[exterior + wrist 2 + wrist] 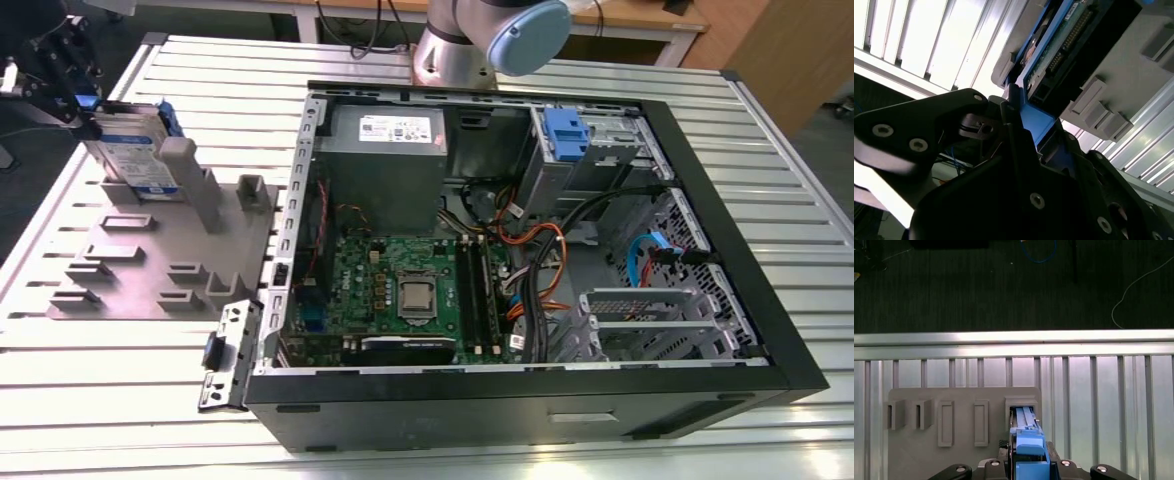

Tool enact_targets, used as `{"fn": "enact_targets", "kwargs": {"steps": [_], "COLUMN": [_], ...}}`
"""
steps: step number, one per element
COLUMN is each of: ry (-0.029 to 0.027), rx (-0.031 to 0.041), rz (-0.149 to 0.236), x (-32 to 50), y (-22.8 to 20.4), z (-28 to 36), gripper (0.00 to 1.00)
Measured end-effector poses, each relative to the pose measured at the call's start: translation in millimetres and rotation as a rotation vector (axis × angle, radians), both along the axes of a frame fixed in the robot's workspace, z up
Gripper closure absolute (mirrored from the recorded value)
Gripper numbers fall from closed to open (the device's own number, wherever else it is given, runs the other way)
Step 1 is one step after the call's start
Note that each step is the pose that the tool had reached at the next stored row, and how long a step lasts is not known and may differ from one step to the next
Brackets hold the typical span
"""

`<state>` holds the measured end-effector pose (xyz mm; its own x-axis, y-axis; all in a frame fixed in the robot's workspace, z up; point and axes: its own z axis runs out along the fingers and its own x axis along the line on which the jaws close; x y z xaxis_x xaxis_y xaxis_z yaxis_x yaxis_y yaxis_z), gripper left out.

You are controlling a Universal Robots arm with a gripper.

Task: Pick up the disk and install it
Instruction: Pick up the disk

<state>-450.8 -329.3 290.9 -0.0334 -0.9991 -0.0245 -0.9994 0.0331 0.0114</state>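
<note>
Closest in the second wrist view, the black end effector [1036, 120] has its 2 fingers [1013, 107] pressed against either side of a blue frame [1043, 125], closed on it with no gap showing. That frame edges the disk [1061, 42], so the disk lies between the fingertips and reaches out well beyond them. Its green circuit side and a row of pins face this camera. The disk stands on edge in a slot of the grey tray [1134, 85].

In the first wrist view that slot is at 1 end of a row of 5 openings. Past the tray runs the ribbed metal surface [1094, 390], then a dark floor [979, 290].

In the exterior view, the nearest thing is an open black computer case [534, 400] lying on its side on the surface, with a green board [400, 290] and cables exposed. Just beside the case, toward the exterior view's left, sits the tray. The disk stands upright at its far corner with its white-and-blue label showing, and the end effector grips its upper edge. Farthest back, the arm's base [461, 45] rises behind the case.
</note>
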Motion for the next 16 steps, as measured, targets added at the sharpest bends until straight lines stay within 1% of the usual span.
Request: {"fn": "enact_targets", "kwargs": {"steps": [13, 16], "ry": [-0.0001, 0.0], "rx": [-0.0001, -0.0001], "rz": [0.0, 0.015], "x": [0.0, 0.0], "y": [0.0, 0.0], "z": [0.0, 0.0], "gripper": [0.63, 0.63]}}
